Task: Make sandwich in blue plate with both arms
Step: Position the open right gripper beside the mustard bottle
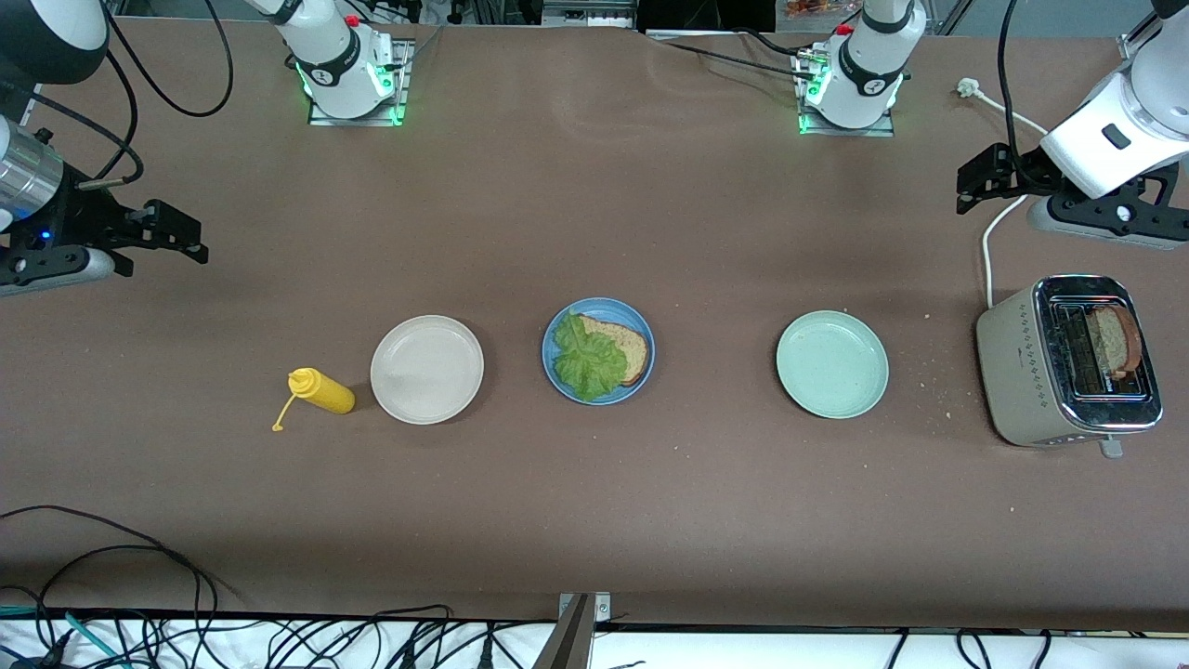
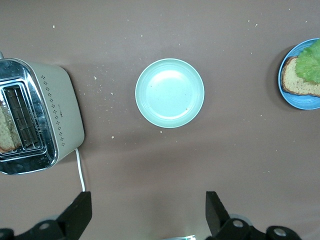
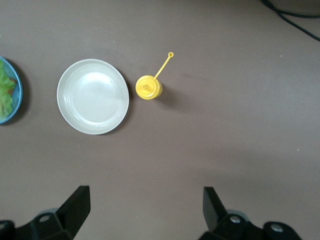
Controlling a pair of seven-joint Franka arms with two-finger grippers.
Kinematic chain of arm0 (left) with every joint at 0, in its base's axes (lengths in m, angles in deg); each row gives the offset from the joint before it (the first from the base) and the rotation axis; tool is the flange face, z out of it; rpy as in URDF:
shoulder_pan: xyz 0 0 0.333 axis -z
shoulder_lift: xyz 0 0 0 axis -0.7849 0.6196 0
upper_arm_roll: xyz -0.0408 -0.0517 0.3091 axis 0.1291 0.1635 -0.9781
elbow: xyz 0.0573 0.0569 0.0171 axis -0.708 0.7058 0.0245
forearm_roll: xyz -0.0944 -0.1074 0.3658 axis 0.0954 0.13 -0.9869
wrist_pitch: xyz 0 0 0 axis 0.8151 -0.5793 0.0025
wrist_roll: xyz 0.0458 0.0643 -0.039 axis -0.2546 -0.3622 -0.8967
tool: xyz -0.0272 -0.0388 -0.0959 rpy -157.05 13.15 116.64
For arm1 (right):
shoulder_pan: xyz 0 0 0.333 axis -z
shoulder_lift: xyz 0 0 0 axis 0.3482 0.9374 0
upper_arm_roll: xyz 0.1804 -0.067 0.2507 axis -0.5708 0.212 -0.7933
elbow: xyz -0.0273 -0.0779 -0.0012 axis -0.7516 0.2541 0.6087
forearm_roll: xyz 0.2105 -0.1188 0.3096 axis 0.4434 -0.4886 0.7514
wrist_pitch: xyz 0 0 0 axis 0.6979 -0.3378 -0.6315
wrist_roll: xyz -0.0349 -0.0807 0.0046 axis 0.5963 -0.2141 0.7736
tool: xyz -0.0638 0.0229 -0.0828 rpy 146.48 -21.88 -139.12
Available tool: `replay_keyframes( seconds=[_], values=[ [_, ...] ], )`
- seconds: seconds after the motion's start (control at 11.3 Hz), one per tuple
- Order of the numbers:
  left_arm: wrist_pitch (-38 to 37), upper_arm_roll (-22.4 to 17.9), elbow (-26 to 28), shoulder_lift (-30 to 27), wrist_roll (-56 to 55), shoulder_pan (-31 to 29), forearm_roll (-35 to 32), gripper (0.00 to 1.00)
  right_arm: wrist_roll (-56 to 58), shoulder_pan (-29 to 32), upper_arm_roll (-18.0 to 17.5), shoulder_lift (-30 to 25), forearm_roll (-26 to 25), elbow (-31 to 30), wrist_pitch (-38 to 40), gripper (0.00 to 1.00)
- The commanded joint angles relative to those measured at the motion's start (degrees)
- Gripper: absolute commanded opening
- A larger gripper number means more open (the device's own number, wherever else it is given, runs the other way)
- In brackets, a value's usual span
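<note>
A: Biggest first: the brown surface [image 1: 594, 214], then the toaster [image 1: 1068, 367] at the left arm's end, a bread slice [image 1: 1115, 339] standing in its slot.

B: The hands?

A: Left hand [image 2: 150, 212] hangs over the surface near the toaster, fingers wide, empty. Right hand [image 3: 145, 210] waits likewise near the mustard bottle [image 1: 320, 390].

B: The sandwich?

A: Half-built: blue plate [image 1: 643, 327], mid-surface, between the white plate [image 1: 427, 369] and green plate [image 1: 832, 364], carries bread and lettuce [image 1: 587, 358]. I'd lift the toaster slice straight up, pinching its crust. No readable writing.
</note>
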Motion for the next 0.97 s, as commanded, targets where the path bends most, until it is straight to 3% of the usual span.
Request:
replay_keyframes(
  seconds=[0.0,0.62,0.88],
  values=[
    [-1.20,0.06,-1.27,0.20,-0.09,0.42,0.98,1.00,9.90,0.30,0.14,0.39,0.70,-2.06,-0.75,1.00],
    [-2.87,0.58,-1.27,0.03,0.17,0.34,0.89,1.00,45.30,11.81,0.05,16.64,22.47,-0.74,-5.66,1.00],
    [-3.04,0.58,-1.27,-0.06,0.79,-0.01,0.98,1.00,66.81,16.29,-0.04,27.26,34.50,2.67,-6.03,1.00]
  ],
)
